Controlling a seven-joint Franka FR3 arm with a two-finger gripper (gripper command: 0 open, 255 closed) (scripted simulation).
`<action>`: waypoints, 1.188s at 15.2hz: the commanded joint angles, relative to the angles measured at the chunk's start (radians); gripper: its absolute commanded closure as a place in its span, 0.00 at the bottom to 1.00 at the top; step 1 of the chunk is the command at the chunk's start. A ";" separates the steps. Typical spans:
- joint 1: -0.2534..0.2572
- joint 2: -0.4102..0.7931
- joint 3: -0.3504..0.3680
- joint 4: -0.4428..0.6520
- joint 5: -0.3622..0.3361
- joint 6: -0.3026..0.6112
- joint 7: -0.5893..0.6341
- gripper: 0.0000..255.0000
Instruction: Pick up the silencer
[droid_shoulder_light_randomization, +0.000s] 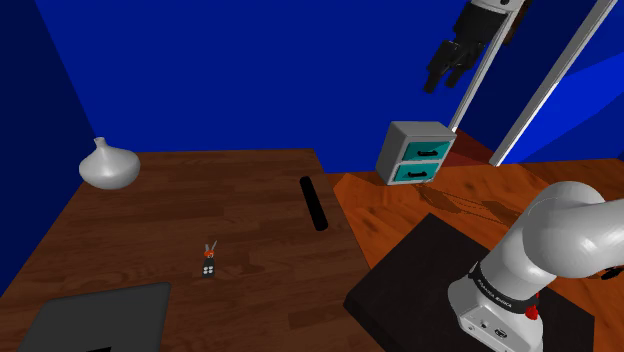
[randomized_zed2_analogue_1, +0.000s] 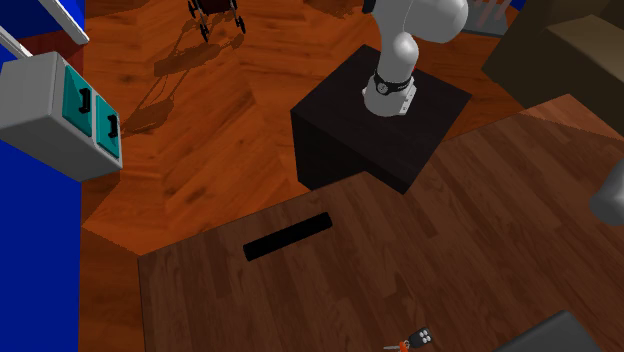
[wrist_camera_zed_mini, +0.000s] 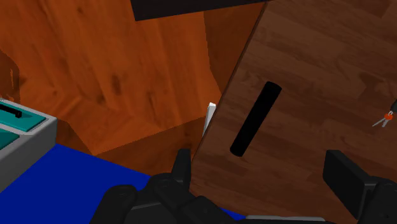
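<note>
Black silencer (droid_shoulder_light_randomization: 314, 203) flat on table (droid_shoulder_light_randomization: 200, 190) | pincer (droid_shoulder_light_randomization: 443, 68) high, parted | arm (droid_shoulder_light_randomization: 560, 240) cropped

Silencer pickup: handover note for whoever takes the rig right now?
Hand: open, empty, high above the floor beside the table.
Silencer: black cylinder lying flat on the wooden table, close to the edge nearest the stand, untouched. The wrist view looks down on it from far above.
Done: nothing grasped yet.
Left: bring the hand over the silencer, descend, set the fingers across the cylinder, close, lift.
Nearby: the small orange-and-black item and the white vase sit well apart from it, so they likely won't get in the way.
</note>
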 joint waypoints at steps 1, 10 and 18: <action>0.000 0.000 0.000 0.000 0.000 0.000 0.000 0.00; -0.004 0.172 0.010 -0.145 0.031 0.281 0.068 0.00; -0.003 0.410 0.020 -0.187 0.061 0.531 0.118 0.00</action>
